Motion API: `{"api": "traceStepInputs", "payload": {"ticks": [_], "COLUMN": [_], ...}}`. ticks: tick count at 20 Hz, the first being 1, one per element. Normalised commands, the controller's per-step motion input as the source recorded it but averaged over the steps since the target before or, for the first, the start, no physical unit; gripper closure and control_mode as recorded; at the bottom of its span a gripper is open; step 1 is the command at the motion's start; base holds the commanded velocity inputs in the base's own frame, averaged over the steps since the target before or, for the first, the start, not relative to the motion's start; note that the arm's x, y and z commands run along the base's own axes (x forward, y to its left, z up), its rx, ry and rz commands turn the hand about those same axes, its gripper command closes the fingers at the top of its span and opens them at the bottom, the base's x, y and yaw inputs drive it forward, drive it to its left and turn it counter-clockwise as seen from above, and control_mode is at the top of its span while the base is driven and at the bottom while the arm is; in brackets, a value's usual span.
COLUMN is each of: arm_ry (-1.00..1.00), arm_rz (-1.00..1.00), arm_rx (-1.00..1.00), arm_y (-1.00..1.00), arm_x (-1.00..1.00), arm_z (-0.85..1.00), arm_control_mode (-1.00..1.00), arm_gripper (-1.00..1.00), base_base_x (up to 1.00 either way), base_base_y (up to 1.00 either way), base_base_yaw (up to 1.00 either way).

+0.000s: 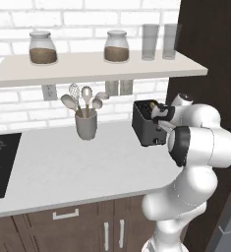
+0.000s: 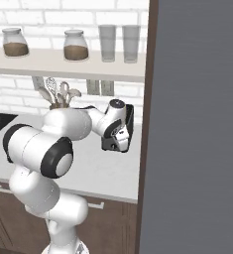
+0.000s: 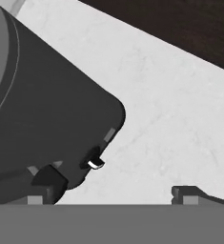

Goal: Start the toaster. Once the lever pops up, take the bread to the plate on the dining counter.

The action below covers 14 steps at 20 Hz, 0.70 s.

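Hand (image 3: 118, 194) is hovering with its fingers spread wide and nothing between them, one dark fingertip (image 3: 44, 183) sitting over the toaster's edge and the other out over bare white table (image 3: 180, 109). And the toaster (image 1: 147, 123) is sitting at the 3 o'clock end of the table in the left base view, hard by the dark wall, well apart from the grey utensil cup (image 1: 86, 123) over at 9 o'clock of it. From the hand's own camera, the toaster body (image 3: 51, 109) is filling the 9 o'clock side, and the small dark lever tab (image 3: 96, 163) is poking out, just beside the nearer fingertip. Bread is sitting in the slots.

Judging by looks, that toaster is rigid and light enough to skid or tip if pushed sideways, so the press wants to go straight down on the tab. The tab looks small and slick, an easy thing to slide off. The toast, when it comes, should be stiff but crumbly; pinching it gently across its flat faces near the top edge seems wisest.
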Motion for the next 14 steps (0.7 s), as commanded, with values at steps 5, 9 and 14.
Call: {"api": "traceStepInputs", "payload": {"ticks": [5, 9, 14], "arm_ry": [0.00, 0.01, 0.04], "arm_rz": [0.00, 0.00, 0.00], "arm_rx": [0.00, -0.07, -0.15], "arm_y": [0.00, 0.00, 0.00], "arm_x": [0.00, -0.08, -0.02], "arm_z": [-0.57, -0.67, -0.81], "arm_control_mode": [-1.00, -1.00, -1.00], "arm_gripper": [-1.00, -1.00, -1.00], "base_base_x": [0.00, 0.00, 0.00], "base_base_y": [0.00, 0.00, 0.00], "base_base_yaw": [0.00, 0.00, 0.00]}}
